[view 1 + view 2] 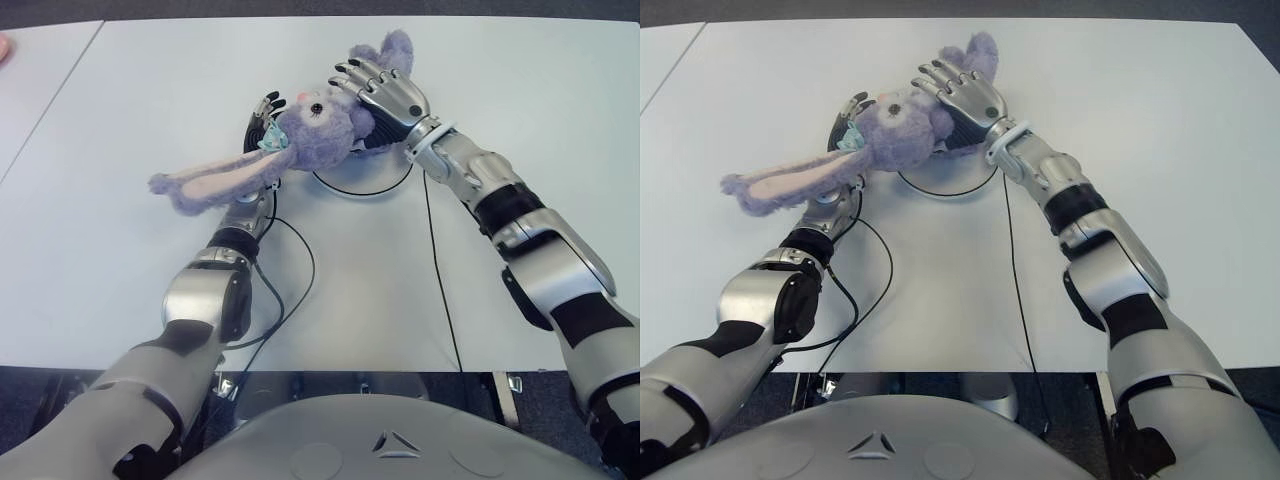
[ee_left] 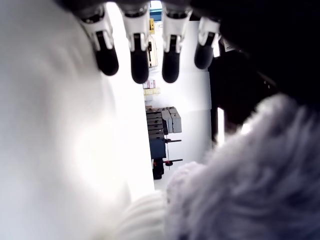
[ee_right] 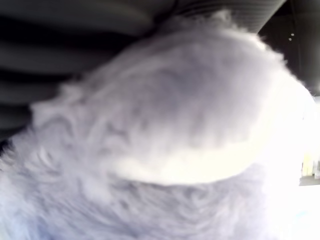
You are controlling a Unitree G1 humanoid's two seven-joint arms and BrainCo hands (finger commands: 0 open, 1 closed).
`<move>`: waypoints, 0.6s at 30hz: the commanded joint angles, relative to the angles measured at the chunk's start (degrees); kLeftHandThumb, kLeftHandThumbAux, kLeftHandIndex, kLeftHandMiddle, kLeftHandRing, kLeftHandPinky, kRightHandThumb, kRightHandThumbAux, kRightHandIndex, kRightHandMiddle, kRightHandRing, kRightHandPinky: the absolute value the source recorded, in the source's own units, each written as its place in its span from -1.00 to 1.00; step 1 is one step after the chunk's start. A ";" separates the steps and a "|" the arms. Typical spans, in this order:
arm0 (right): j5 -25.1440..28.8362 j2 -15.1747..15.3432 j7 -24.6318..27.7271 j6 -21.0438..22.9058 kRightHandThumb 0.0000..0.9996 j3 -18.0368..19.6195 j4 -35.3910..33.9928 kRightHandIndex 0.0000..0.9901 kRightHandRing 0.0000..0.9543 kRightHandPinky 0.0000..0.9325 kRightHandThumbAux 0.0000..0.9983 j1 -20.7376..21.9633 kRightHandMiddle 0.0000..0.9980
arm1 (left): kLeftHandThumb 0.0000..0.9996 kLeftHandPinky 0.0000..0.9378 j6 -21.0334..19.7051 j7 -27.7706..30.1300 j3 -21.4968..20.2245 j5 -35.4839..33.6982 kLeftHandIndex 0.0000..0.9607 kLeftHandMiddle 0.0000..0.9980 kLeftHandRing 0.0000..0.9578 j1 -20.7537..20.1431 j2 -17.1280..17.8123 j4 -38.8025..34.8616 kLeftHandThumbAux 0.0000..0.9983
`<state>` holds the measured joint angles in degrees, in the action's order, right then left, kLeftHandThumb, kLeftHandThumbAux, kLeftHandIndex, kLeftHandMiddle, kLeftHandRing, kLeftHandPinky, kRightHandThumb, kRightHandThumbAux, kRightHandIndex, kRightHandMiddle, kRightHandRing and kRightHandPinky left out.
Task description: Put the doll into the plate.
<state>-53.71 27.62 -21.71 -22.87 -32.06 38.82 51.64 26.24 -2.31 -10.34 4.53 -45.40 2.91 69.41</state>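
Fingers (image 2: 135, 60) spread, fur (image 3: 165, 130) fills right wrist view.

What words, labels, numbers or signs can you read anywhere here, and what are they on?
None can be read.
The robot's chest bears a small raised triangle, with no letters.
The doll has a small teal patch near its neck, too small to read.
The white table shows no print.

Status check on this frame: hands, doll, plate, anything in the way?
Left robot hand open under the doll, right robot hand cupping it. Doll over the plate, ear trailing left. Cables nearby, nothing blocking.
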 commanded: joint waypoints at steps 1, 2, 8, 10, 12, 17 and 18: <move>3.28 6.52 7.73 1.74 -0.77 5.07 -26.34 -1.00 -1.00 -1.00 -0.23 -15.89 -1.00 | -1.00 -0.75 -11.76 -0.08 0.10 0.79 -0.75 -0.67 -0.69 13.56 -3.77 9.41 0.00; 3.40 6.50 8.08 2.01 -0.77 5.53 -27.74 -1.00 -1.00 -1.00 -0.23 -16.94 -1.00 | -1.00 -0.76 -12.02 -0.27 0.31 1.00 -0.75 -0.67 -0.69 13.32 -3.79 9.43 0.00; 3.10 5.94 9.26 3.77 -0.75 7.68 -34.93 -1.00 -1.00 -1.00 -0.22 -22.85 -1.00 | -1.00 -0.78 -10.96 -0.51 0.45 1.23 -0.74 -0.67 -0.70 13.37 -4.08 9.45 -0.01; 2.90 6.26 9.54 4.07 -0.74 8.69 -38.47 -1.00 -1.00 -1.00 -0.23 -25.49 -1.00 | -1.00 -0.79 -10.78 -0.24 0.49 1.30 -0.74 -0.69 -0.72 13.44 -3.98 9.45 -0.03; 2.97 6.53 10.28 4.22 -0.74 9.60 -40.75 -1.00 -1.00 -1.00 -0.23 -26.91 -1.00 | -1.00 -0.79 -10.90 -0.06 0.42 1.24 -0.75 -0.70 -0.72 13.46 -3.87 9.45 -0.03; 3.44 6.71 12.34 4.22 -0.74 11.56 -44.92 -1.00 -1.00 -1.00 -0.23 -29.34 -1.00 | -1.00 -0.80 -11.04 0.02 0.25 1.10 -0.77 -0.72 -0.74 13.57 -3.69 9.45 -0.06; 3.89 6.80 12.85 4.11 -0.74 11.99 -45.76 -1.00 -1.00 -1.00 -0.22 -29.98 -1.00 | -1.00 -0.79 -10.92 0.01 0.23 1.08 -0.77 -0.72 -0.74 13.63 -3.67 9.44 -0.06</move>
<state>-51.94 33.27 -12.40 -19.35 -22.46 0.09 26.97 26.20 -2.31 -10.22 4.59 -46.06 1.88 69.48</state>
